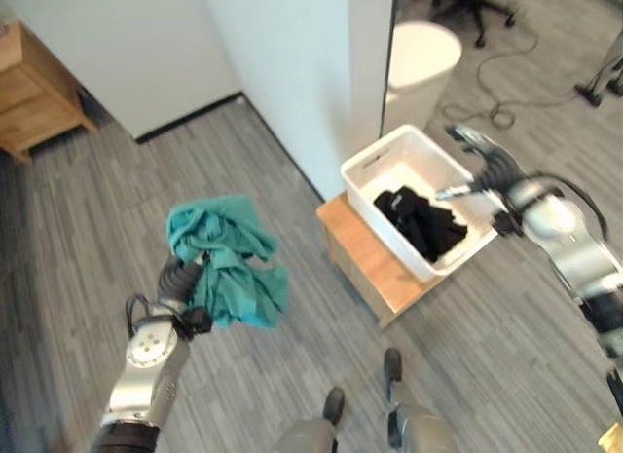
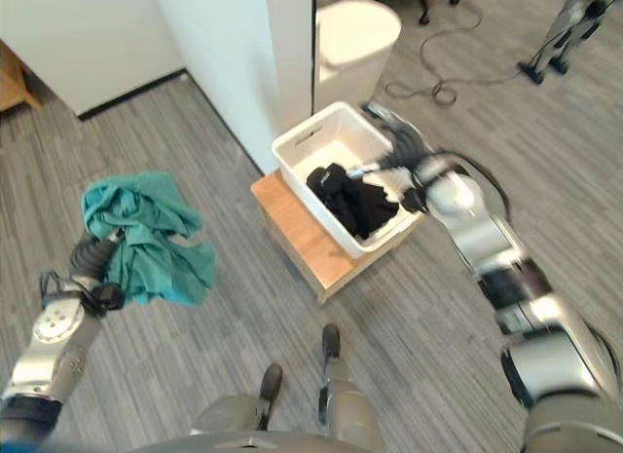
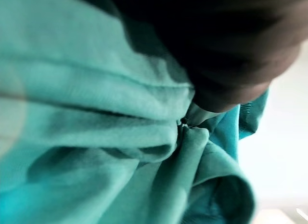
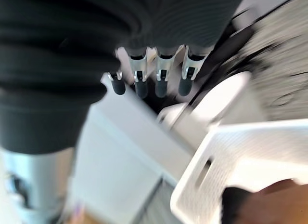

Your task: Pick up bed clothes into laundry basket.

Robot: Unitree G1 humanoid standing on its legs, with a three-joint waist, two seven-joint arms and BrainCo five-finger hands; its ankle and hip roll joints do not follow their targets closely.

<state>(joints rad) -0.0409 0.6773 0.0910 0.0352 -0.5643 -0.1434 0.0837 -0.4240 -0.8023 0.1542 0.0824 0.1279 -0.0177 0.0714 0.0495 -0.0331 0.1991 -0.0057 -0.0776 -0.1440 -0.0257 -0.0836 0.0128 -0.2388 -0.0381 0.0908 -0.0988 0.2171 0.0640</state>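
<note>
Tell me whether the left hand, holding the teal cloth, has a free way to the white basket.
Probably yes: the left hand holds the teal cloth up over bare floor, and the white basket is open-topped. The right hand, open above the far rim, might crowd it.

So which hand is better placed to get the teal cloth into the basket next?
Left. The left hand already grips the teal cloth, held up off the floor, left of the white basket. The right hand hovers open over the basket's far rim, holding nothing.

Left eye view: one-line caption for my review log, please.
Left hand holds up a bunched teal garment; open right hand hovers over the white laundry basket containing dark clothes on a low wooden stand.
</note>
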